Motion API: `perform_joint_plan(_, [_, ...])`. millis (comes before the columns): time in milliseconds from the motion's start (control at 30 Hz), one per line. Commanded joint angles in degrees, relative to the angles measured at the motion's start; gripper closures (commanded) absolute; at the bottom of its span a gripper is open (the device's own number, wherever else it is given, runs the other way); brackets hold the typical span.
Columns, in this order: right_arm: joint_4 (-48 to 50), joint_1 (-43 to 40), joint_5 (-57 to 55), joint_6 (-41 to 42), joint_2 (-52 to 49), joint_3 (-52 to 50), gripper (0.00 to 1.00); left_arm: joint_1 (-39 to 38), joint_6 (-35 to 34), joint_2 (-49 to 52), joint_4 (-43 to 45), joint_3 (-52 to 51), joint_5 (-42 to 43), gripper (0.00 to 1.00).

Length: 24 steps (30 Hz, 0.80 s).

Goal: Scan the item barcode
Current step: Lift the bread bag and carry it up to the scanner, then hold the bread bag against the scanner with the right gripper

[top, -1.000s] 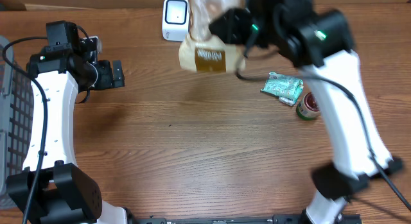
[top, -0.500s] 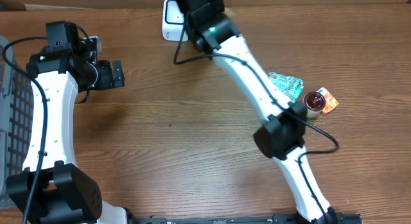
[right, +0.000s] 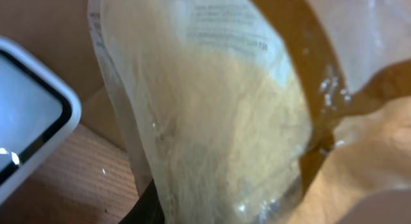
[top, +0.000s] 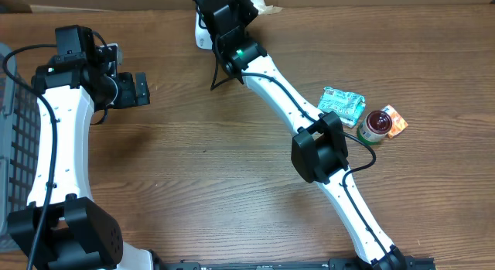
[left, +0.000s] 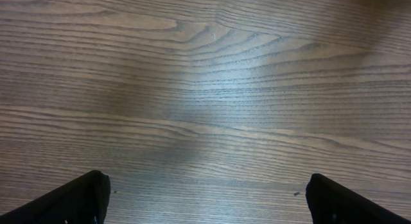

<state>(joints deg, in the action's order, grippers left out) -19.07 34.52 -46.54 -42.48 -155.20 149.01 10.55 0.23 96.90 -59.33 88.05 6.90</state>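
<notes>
Compared with a second ago, the right gripper [top: 232, 5] is carried across to the scanner [right: 29, 131], seen just right of it. The bag [right: 212, 121] is clamped in it and presented close by; a read is not confirmed. The left gripper [top: 141, 90] is spread wide, empty.

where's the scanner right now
Overhead, the scanner sits near the top edge, left of centre, mostly hidden under the right gripper; the right wrist view shows it at the left, beside the held bag.
</notes>
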Motion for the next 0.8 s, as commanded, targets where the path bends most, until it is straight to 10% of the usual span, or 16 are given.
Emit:
perform_joint_plan(0, [0.55,-0.13,0.52,-7.17,-2.03,0.83,0.96,0.26,1.05,-0.66,0.02,0.83,0.2,0.0])
perform_joint_plan(767, [3.65,-0.13,1.6,-11.8,-2.89,-4.33,0.96,0.26,1.07,-0.66,0.02,0.83,0.2,0.0])
